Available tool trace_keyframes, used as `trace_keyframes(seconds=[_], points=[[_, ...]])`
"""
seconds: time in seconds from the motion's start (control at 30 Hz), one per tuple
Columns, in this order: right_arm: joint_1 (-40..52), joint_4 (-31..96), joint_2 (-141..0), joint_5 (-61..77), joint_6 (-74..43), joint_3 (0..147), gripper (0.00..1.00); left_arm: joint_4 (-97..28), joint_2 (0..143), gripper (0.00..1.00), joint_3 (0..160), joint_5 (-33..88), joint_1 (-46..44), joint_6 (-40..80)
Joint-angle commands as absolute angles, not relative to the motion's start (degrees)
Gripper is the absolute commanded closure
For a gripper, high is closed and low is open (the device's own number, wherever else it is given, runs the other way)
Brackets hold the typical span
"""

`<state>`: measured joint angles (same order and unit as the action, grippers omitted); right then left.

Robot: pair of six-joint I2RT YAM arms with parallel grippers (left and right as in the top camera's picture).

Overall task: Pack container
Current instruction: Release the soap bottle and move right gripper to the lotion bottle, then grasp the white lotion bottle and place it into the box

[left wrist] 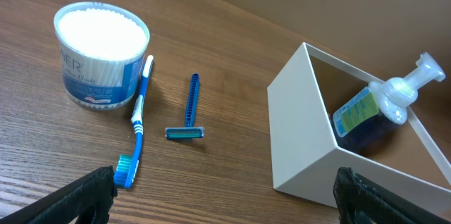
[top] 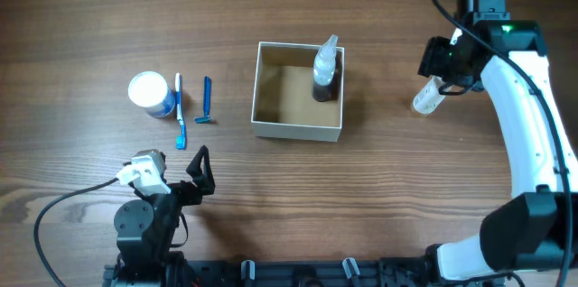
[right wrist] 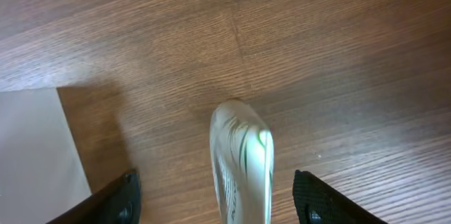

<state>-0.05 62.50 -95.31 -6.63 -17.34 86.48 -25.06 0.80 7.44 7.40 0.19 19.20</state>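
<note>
The container [top: 297, 130] is a square open box with white walls, standing mid-table; it also shows in the left wrist view [left wrist: 299, 139] and at the left edge of the right wrist view [right wrist: 35, 153]. A pump bottle [top: 326, 70] with dark liquid leans in its far right corner [left wrist: 373, 104]. A white tube with green print [top: 426, 97] is right of the box. My right gripper [top: 437, 82] is closing, and the tube [right wrist: 243, 160] sits between its spread fingers [right wrist: 215, 199] without touching them. My left gripper [top: 176, 168] is open and empty near the front edge [left wrist: 225, 196].
Left of the box stand a round blue jar with a white top [top: 149, 92] [left wrist: 99, 51], a blue toothbrush [top: 180, 111] [left wrist: 137, 125] and a blue razor [top: 207, 102] [left wrist: 190, 108]. Cables trail from both arms.
</note>
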Motion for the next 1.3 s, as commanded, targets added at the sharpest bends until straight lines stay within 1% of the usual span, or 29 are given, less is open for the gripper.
trace_keyframes(seconds=[0.0, 0.03, 0.07, 0.13, 0.17, 0.2, 0.33, 0.4, 0.47, 0.57, 0.63, 0.73, 0.87, 1.13, 1.17, 1.2, 1.23, 1.27], points=[[-0.3, 61.5, -96.6, -10.3, -18.4, 86.5, 0.32, -24.8, 0.4, 0.00, 7.3, 7.5, 0.6, 18.5], [-0.3, 61.4, -97.0, -10.5, -18.4, 86.5, 0.38, -24.8, 0.4, 0.00, 7.3, 7.5, 0.6, 18.5], [-0.3, 61.3, -97.3, -10.5, -18.5, 86.5, 0.55, -24.8, 0.4, 0.00, 7.3, 7.5, 0.6, 18.5], [-0.3, 61.0, -96.7, -10.6, -18.4, 86.6, 0.85, -24.8, 0.4, 0.00, 7.3, 7.4, 0.6, 18.5], [-0.3, 60.9, -95.7, -10.5, -18.4, 86.6, 0.94, -24.8, 0.4, 0.00, 7.3, 7.4, 0.6, 18.5], [-0.2, 61.1, -94.2, -10.5, -18.1, 86.6, 0.96, -24.8, 0.4, 0.00, 7.3, 7.4, 0.6, 18.5], [2.8, 63.0, -83.9, -10.2, -17.8, 87.1, 0.96, -24.8, 0.4, 0.00, 7.3, 7.5, 0.6, 18.5], [7.8, 63.2, -74.5, -7.6, -18.0, 87.1, 0.96, -24.8, 0.4, 0.00, 7.3, 7.5, 0.6, 18.5], [12.8, 63.1, -68.6, -4.7, -18.0, 87.1, 0.96, -24.8, 0.4, 0.00, 7.3, 7.5, 0.6, 18.5], [22.6, 63.9, -64.5, -3.7, -18.6, 87.1, 0.96, -24.8, 0.4, 0.00, 7.3, 7.5, 0.6, 18.5], [28.4, 63.6, -66.7, -3.5, -19.7, 86.9, 0.96, -24.8, 0.4, 0.00, 7.3, 7.5, 0.6, 18.5], [32.5, 60.2, -73.4, -3.6, -19.7, 86.9, 0.96, -24.8, 0.4, 0.00, 7.3, 7.4, 0.6, 18.5], [32.7, 56.0, -82.1, -6.0, -19.7, 86.9, 0.96, -24.8, 0.4, 0.00, 7.3, 7.5, 0.6, 18.5], [32.6, 55.3, -97.4, -6.6, -19.8, 86.9, 0.96, -24.8, 0.4, 0.00, 7.3, 7.5, 0.6, 18.5], [32.6, 55.3, -97.7, -6.6, -20.0, 86.9, 0.94, -24.8, 0.4, 0.00, 7.3, 7.4, 0.6, 18.5], [32.6, 55.3, -97.6, -6.6, -19.9, 86.9, 0.59, -24.8, 0.4, 0.00, 7.3, 7.5, 0.6, 18.5], [32.6, 55.7, -97.1, -6.6, -19.9, 86.9, 0.16, -24.8, 0.4, 0.00, 7.3, 7.5, 0.6, 18.5], [32.6, 56.4, -96.2, -6.7, -19.9, 86.9, 0.09, -24.8, 0.4, 0.00, 7.3, 7.4, 0.6, 18.5]])
